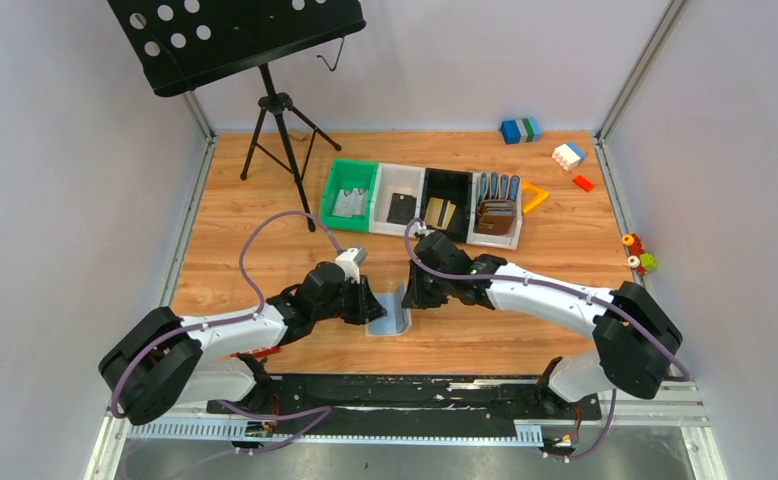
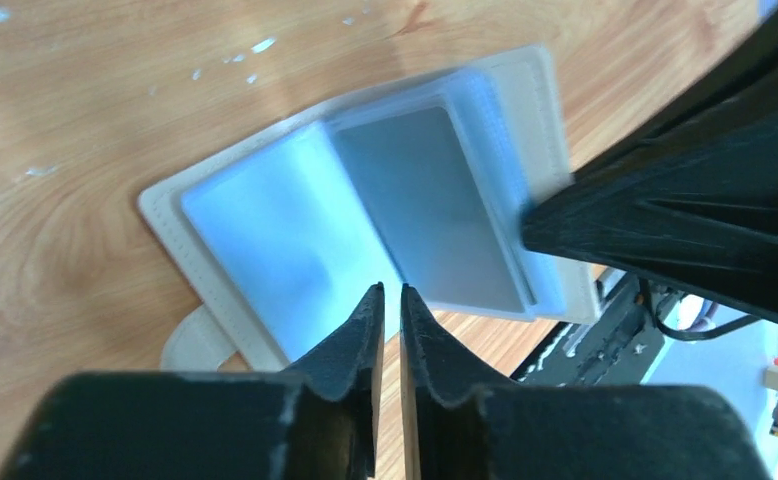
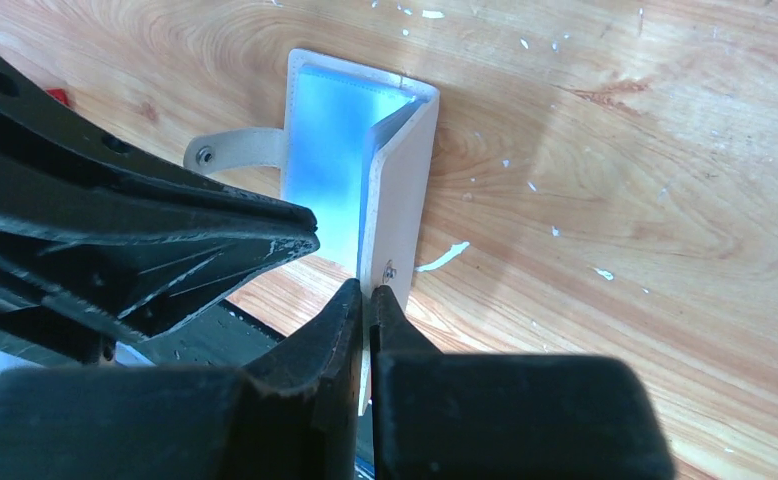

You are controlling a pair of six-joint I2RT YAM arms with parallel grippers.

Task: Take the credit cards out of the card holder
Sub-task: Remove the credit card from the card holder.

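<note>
The pale grey-beige card holder (image 1: 390, 312) lies open on the wood between my two grippers, its light blue inside (image 2: 265, 230) showing. A silvery grey card (image 2: 435, 200) sits in its right-hand pocket. My right gripper (image 3: 369, 290) is shut on the edge of the raised flap (image 3: 405, 190) and holds it upright; it shows in the top view (image 1: 412, 290) too. My left gripper (image 2: 391, 290) is shut but for a thin slit with nothing in it, just above the near edge of the open holder, at its left in the top view (image 1: 373, 305). The strap tab (image 3: 235, 150) lies flat on the wood.
A row of bins stands behind: green (image 1: 350, 190) with silvery cards, white (image 1: 401, 208) with a black card, black (image 1: 443, 212) with gold cards, white (image 1: 495, 215) with brown wallets. A music stand (image 1: 277, 110) is back left. Toy blocks (image 1: 520, 130) lie back right.
</note>
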